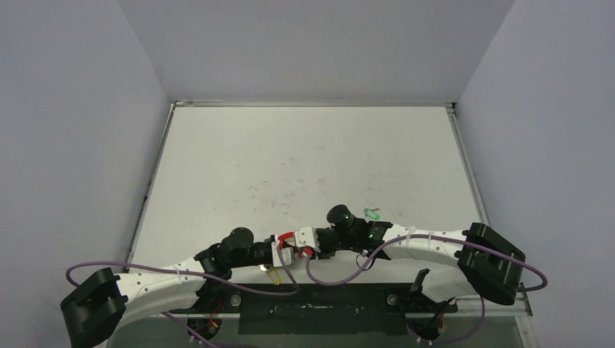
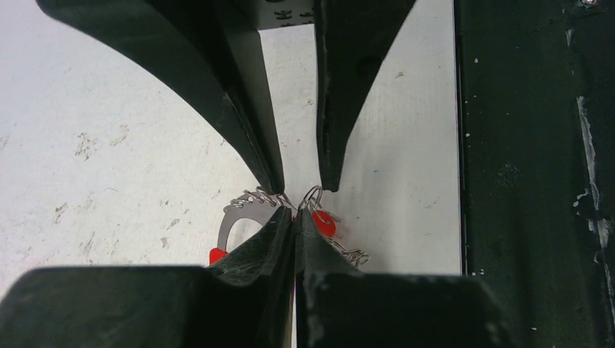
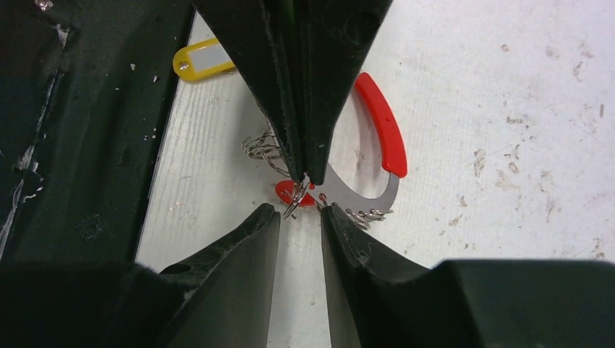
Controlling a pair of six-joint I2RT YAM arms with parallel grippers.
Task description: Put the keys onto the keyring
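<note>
The keyring (image 3: 362,194), a silver arc with a red curved segment (image 3: 381,123) and coiled wire, is held up above the table near its front edge (image 1: 285,236). My left gripper (image 2: 296,216) is shut on its wire, right beside a red key head (image 2: 325,223) hanging there. Facing it, my right gripper (image 3: 299,212) stands open, its fingertips either side of the small ring and the red key (image 3: 289,192), with nothing gripped. A yellow key (image 3: 203,58) lies flat by the front edge (image 1: 274,273). A green key (image 1: 373,214) lies behind the right arm.
A black strip (image 2: 529,174) runs along the table's near edge, just beside the keyring. Purple cables (image 1: 326,279) loop over the arms near the bases. Grey walls close in the table on three sides.
</note>
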